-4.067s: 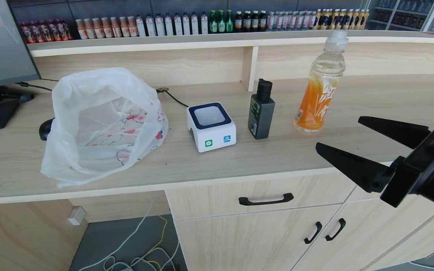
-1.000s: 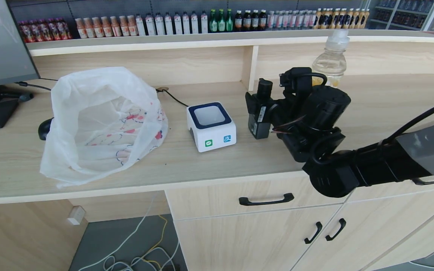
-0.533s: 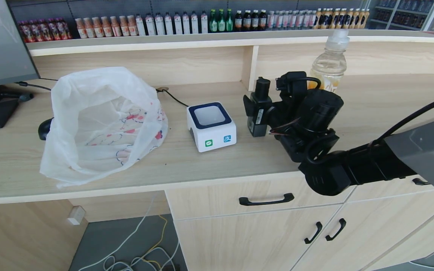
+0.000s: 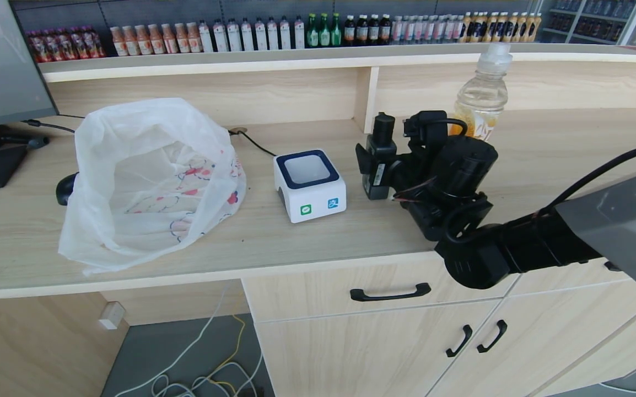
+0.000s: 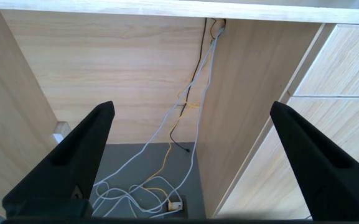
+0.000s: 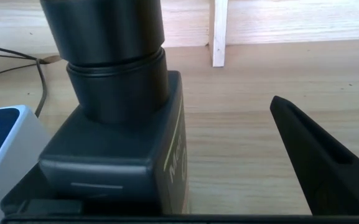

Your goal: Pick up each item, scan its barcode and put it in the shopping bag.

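Under-counter cables (image 5: 148, 186) face left claw (image 5: 188, 162); right claw (image 4: 376, 161) is open around dark bottle (image 6: 114, 124)

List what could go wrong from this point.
1. The dark bottle sits off-centre in the open right gripper, so it may slip as the jaws close.
2. The arm stands right in front of the drink bottle and could topple it.
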You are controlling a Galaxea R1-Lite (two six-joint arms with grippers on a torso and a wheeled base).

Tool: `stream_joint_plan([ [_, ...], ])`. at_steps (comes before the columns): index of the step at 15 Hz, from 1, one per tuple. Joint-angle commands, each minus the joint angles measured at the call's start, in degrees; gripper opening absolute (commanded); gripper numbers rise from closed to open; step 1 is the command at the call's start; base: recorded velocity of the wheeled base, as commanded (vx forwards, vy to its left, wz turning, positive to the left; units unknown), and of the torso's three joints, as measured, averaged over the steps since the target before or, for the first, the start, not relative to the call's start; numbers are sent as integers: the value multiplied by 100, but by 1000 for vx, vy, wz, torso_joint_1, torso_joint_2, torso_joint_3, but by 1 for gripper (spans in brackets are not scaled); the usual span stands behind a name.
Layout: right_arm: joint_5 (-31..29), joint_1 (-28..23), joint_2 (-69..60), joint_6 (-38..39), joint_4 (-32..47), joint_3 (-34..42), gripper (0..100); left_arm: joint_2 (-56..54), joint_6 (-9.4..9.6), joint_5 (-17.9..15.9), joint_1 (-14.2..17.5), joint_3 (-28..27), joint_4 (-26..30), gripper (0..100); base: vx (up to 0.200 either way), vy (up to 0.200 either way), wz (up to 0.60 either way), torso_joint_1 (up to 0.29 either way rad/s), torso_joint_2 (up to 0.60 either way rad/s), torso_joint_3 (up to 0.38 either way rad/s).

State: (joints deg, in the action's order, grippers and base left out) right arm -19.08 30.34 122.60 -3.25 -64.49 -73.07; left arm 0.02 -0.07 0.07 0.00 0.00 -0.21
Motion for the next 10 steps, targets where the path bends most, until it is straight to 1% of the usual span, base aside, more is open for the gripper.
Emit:
stream_joint_plan([
  [1, -8, 7, 9, 0, -2, 12, 100, -2, -1, 1, 0, 0, -6, 100, 0, 0, 0, 0, 0, 0],
  [2, -8, 7, 9, 0, -2, -14, 100, -2, -1, 1, 0, 0, -6, 100, 0, 0, 0, 0, 0, 0],
  [3, -8, 7, 9, 0, -2, -23, 0, -2, -1, 1, 0, 0, -6, 100, 0, 0, 0, 0, 0, 0],
  [10, 1, 16, 9, 35, -2, 3, 0, -2, 7, 1, 0, 0, -6, 100, 0, 0, 0, 0, 0, 0],
])
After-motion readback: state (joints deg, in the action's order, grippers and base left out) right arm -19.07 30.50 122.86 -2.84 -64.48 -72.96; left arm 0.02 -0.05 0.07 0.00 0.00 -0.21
